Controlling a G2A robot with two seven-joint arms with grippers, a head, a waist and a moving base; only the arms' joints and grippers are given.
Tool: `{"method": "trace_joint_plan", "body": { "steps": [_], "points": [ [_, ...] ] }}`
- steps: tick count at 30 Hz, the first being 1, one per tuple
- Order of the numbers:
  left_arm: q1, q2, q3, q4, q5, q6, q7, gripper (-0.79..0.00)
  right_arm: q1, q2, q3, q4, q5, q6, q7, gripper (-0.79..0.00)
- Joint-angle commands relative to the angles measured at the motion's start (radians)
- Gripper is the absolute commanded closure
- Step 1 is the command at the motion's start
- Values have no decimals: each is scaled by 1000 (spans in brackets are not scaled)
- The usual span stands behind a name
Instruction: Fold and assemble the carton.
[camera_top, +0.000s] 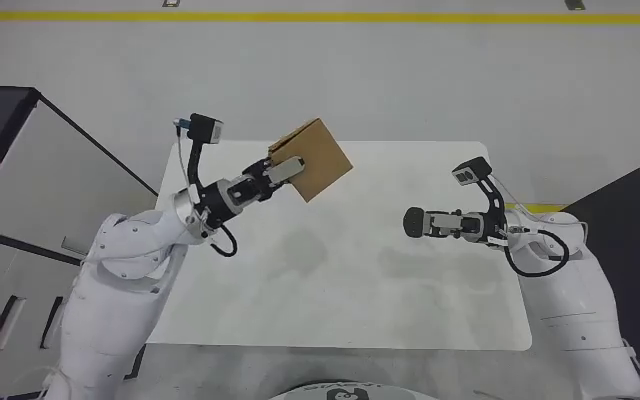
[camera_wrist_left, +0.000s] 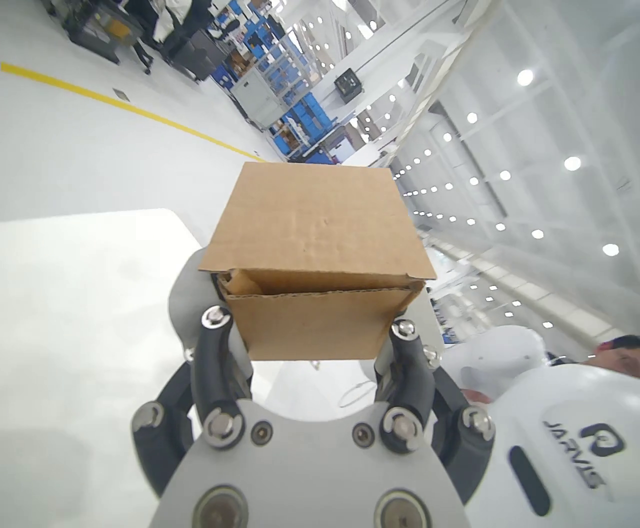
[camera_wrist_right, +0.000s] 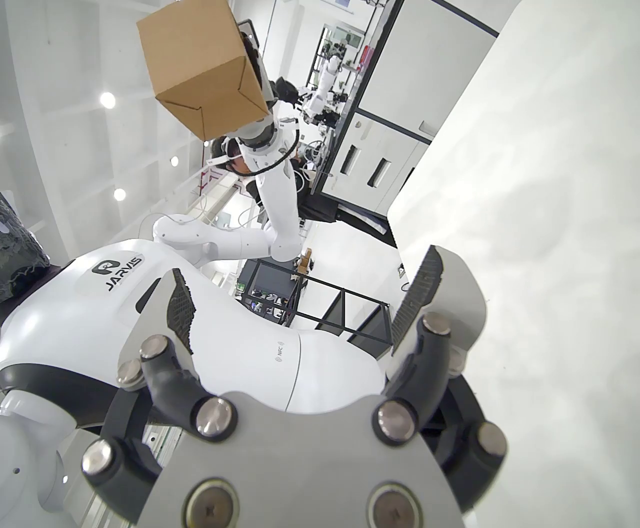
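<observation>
Left wrist view: left gripper (camera_wrist_left: 310, 325) clamps carton (camera_wrist_left: 315, 235), flap seam (camera_wrist_left: 320, 293) gaping.

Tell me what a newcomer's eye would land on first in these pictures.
The brown carton stands out first. It is box-shaped and held in the air by the left pincer over the far left part of the white table. Next comes the right pincer, open and empty over the table's right side, well apart from the carton.
</observation>
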Motion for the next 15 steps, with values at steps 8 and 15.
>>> {"method": "trace_joint_plan", "body": {
  "steps": [8, 15],
  "points": [
    [-47, -6, -11, 74, -349, 149, -85, 0, 0, 0, 0, 0, 0, 0, 0, -785],
    [-47, -6, -12, 77, -359, 147, -84, 0, 0, 0, 0, 0, 0, 0, 0, -785]
  ]
}}
